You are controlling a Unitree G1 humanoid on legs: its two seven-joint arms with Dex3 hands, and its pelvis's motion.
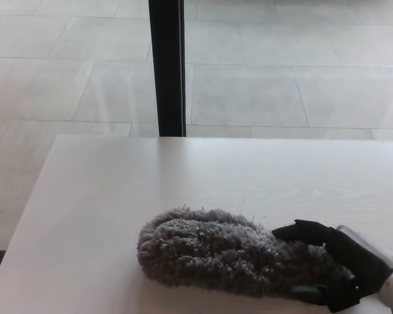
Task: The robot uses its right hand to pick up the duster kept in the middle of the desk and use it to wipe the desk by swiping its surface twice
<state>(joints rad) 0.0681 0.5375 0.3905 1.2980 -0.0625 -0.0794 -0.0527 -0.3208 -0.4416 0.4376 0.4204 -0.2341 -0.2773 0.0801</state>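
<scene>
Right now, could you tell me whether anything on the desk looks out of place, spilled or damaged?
Nothing stands out. The grey fluffy duster lies flat on the pale desk, with the right hand closed around its right end. No spill or damage shows.

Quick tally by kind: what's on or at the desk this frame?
Duster: 1
Robot hand, right: 1
Desk: 1
Total: 3

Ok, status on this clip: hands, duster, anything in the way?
Right hand shut on the duster's near end, fingers wrapped over it. Left hand not in view. Grey duster lying flat on the white desk. Nothing else on the desk.
</scene>
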